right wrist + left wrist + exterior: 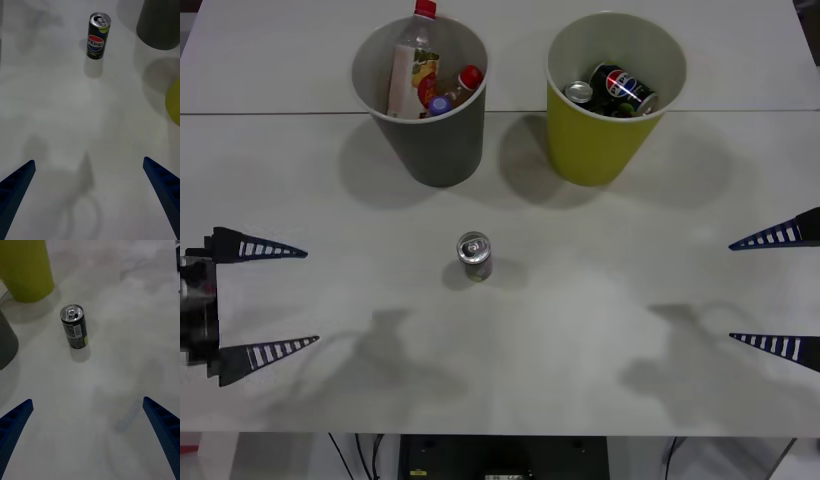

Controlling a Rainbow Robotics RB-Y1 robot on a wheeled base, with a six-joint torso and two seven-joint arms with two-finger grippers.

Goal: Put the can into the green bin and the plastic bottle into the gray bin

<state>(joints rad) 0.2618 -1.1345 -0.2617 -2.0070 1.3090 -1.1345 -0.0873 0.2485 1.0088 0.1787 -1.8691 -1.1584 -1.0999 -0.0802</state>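
A: How far along does this look?

B: Partway, I'd judge. On the tabletop (740,420), the gray bin (430,140) sits near the far edge toward the left corner, and it already holds plastic bottles (412,65). The green bin (605,140) stands just beside it toward the right, with cans inside, one a Pepsi can (622,88).

A: So what is left?

B: One can (474,256) stands upright in the middle of the tabletop, well apart from both bins and nearer the front edge than they are. It needs to go into the green bin. No loose bottle lies on the tabletop, so the bottle half seems done.

A: And the arms?

B: The left end effector (265,298) hovers at the left edge, fingers spread wide and holding nothing. The right end effector (770,290) hovers at the right edge, likewise wide apart and empty. Neither is near the can, so the grasp is not yet begun.
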